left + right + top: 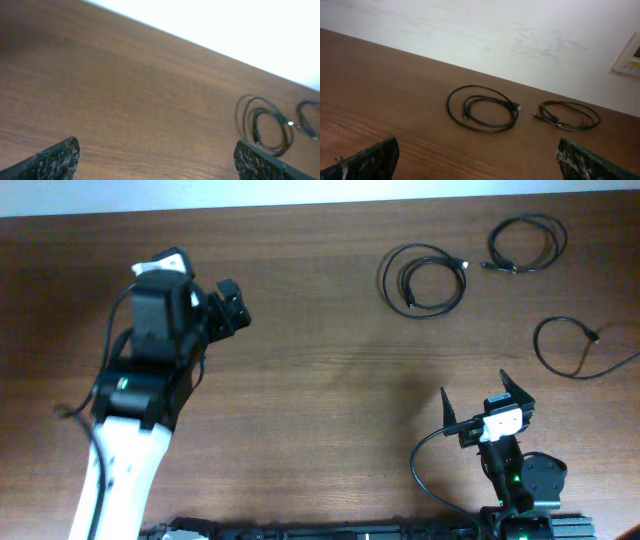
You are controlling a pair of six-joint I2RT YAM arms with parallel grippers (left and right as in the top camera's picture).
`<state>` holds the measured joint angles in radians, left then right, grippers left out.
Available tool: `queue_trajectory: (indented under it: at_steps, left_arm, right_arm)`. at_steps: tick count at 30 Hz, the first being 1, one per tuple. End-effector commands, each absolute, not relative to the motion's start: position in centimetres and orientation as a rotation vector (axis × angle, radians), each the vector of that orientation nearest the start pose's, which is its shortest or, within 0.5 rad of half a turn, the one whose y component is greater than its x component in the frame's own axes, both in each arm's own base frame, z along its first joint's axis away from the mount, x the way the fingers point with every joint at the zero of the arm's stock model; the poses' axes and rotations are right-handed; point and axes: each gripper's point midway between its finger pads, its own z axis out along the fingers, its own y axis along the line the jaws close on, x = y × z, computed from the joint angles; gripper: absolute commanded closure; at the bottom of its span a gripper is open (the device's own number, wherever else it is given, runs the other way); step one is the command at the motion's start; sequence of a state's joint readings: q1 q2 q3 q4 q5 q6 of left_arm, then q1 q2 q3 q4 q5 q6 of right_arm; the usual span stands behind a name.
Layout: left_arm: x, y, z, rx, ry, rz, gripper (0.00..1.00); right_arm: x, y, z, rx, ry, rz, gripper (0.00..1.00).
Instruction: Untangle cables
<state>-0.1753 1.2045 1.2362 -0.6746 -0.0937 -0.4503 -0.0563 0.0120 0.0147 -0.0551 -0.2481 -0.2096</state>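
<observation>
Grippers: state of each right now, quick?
Left gripper: open, holding nothing.
Right gripper: open, holding nothing.

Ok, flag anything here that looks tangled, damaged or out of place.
Nothing stands out. Three thin black cables lie apart on the brown wooden table: a double coil, a smaller coil and a looser open loop, none knotted together. Left claw and right claw are open, empty.
</observation>
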Motion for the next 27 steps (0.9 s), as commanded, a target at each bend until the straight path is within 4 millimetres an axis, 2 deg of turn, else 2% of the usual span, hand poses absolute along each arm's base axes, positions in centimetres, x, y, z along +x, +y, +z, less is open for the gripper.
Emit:
queue_trajectory:
  at_steps: [1, 9, 15, 21, 27]
  left_arm:
    - [33.2, -3.9, 32.2, -0.312, 2.086, -0.24, 0.01]
    - [27.5, -0.6, 36.5, -0.388, 1.93, -0.141, 0.01]
    - [24.1, 0.0, 39.4, -0.386, 1.811, -0.178, 0.01]
    - [22.1, 0.6, 40.0, -0.396, 1.777, -0.174, 0.01]
    - [21.9, 0.7, 39.5, -0.396, 1.795, -0.17, 0.01]
  right_arm:
    - [24.4, 2.7, 16.1, -0.301, 1.597, -0.01, 0.01]
    - [24.4, 2.7, 16.1, -0.301, 1.597, -0.01, 0.01]
    - [24.4, 2.7, 16.1, -0.301, 1.597, -0.01, 0.01]
    - [24.4, 2.7, 16.1, -0.301, 1.597, -0.01, 0.01]
    - [24.4, 2.7, 16.1, -0.301, 1.597, -0.01, 0.01]
